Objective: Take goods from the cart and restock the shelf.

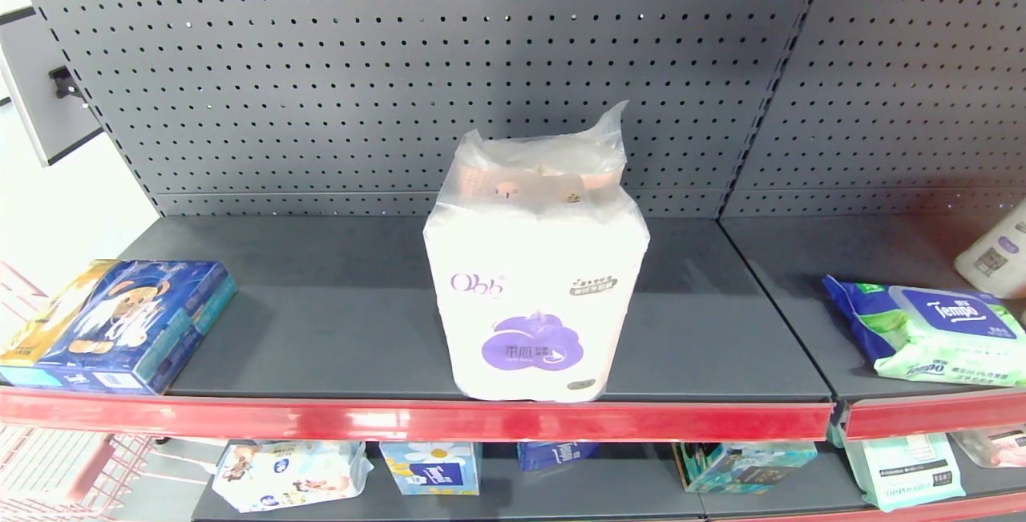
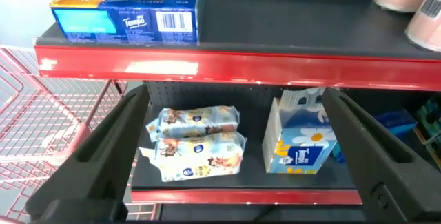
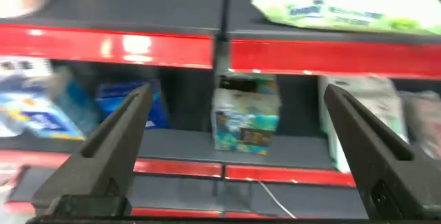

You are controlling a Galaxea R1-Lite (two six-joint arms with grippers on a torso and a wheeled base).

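- Head view, far left of the white plastic-wrapped toilet-roll pack with its purple label: a red wire cart sits lower than the toilet-roll pack.
- Closer in but still well apart on that side, a blue cardboard tissue box lies at the front of the dark grey metal shelf. A yellow area is printed on its outer side.
- Below and left of the toilet-roll pack, the left gripper faces the lower tier. Its black fingers are spread wide with nothing between them. Beyond them lie two stacked pale cartoon-printed wipes packs and an upright blue-and-white daisy tissue box.
- The toilet-roll pack itself stands upright mid-shelf, at the front edge just behind the red front strip, with its loose clear wrap bunched on top. Neither gripper touches it.
- Below and right of the toilet-roll pack, the right gripper also faces the lower tier, spread wide and empty. A teal printed box stands beyond it.
- Right of the toilet-roll pack and well apart, a green-and-blue soft wipes pack lies flat on the neighbouring board.
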